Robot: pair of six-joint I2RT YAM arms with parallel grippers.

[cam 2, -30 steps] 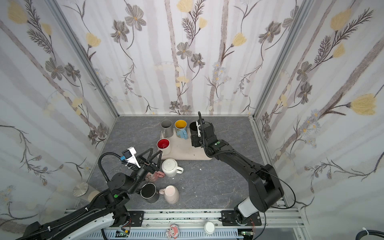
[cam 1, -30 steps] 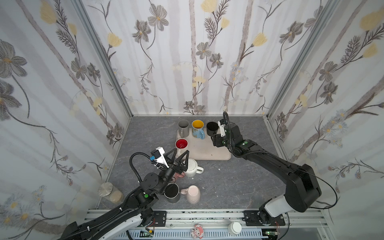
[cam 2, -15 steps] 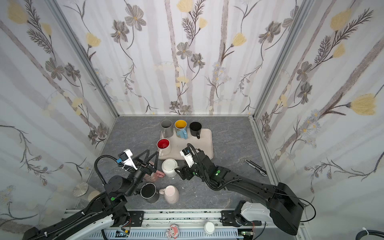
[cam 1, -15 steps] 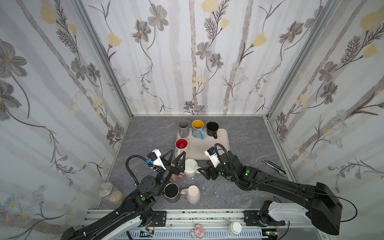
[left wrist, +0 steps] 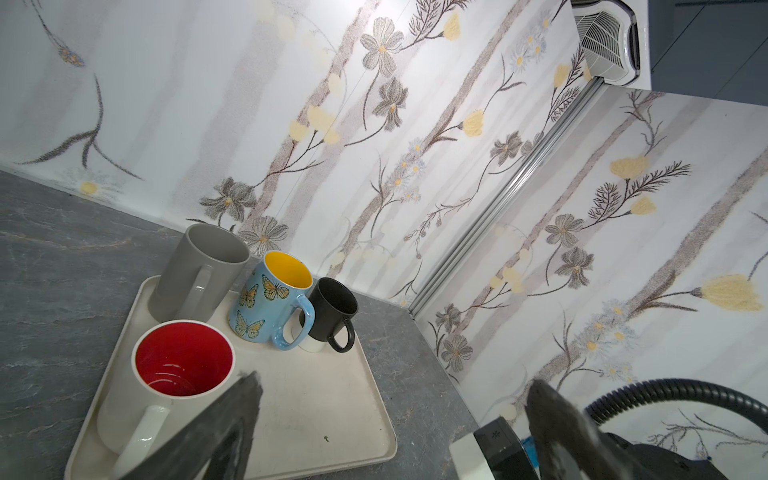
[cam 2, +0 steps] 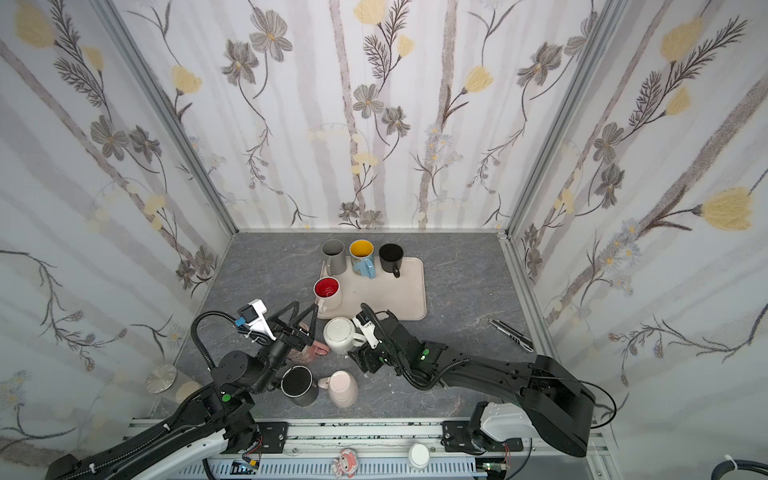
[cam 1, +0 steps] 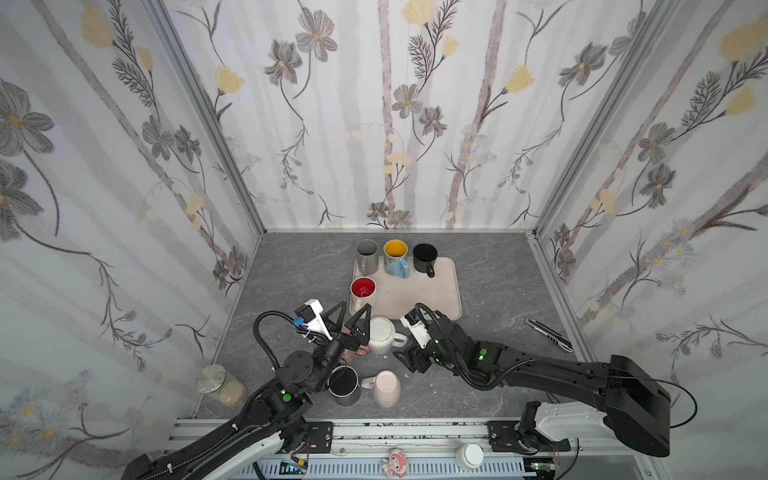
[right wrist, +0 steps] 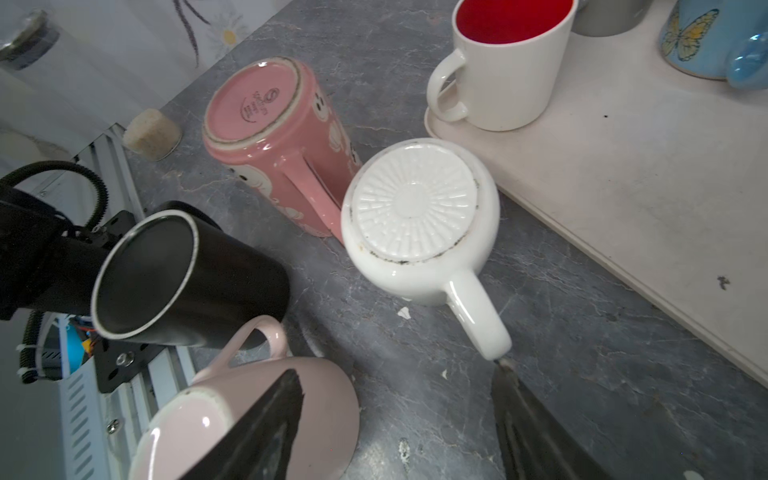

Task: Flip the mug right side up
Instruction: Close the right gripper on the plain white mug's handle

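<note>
Top views: white mug (cam 1: 381,335) stands upside down on the grey table (cam 1: 498,291), just off the near edge of the tray (cam 1: 455,291), with its handle pointing toward the right tool (cam 1: 402,360). The right tool sits low over the table beside that handle, its jaws mostly hidden under the wrist here. The left tool (cam 1: 356,305) is raised, jaws spread wide and empty, above a dark pink mug (cam 2: 311,352) just left of the white mug. A pale pink mug (cam 1: 386,388), base up, and a black cup (cam 1: 344,384) sit nearer the front rail. Left wrist view: left tool (left wrist: 392,386) has its jaws far apart with nothing between them. Beyond it the tray carries a red-lined mug (left wrist: 183,361) and three more upright mugs. Right wrist view: right tool (right wrist: 397,374) is open and empty. One jaw tip is at the end of the white mug's (right wrist: 419,224) handle, contact uncertain. The ribbed base faces up.
</note>
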